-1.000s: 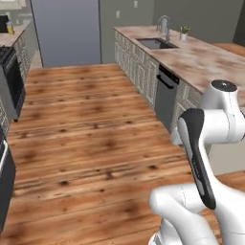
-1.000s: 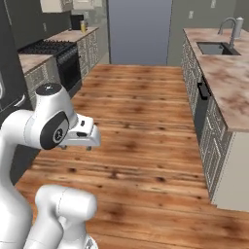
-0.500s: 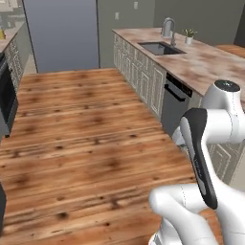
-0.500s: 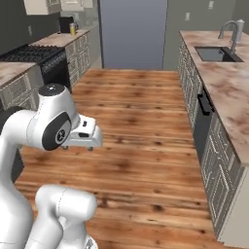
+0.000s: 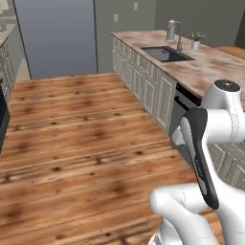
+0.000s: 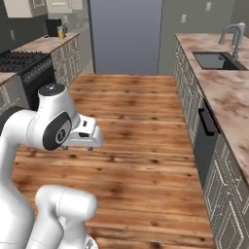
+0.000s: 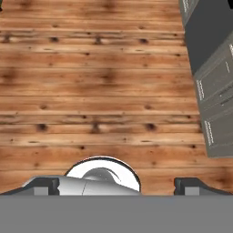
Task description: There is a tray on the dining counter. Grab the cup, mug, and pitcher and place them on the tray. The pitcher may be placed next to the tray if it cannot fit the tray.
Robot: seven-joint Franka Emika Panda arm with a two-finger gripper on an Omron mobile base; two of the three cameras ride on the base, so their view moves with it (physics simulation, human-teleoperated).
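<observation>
Bare plank floor lies under the empty, wide-spread gripper, so the search step continues: drive on to find the cup.

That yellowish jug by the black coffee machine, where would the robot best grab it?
Probably around its body, coming from the floor side: the pitcher stands upright on the far worktop, with the coffee machine close beside it. It is too small here to show a handle.
</observation>
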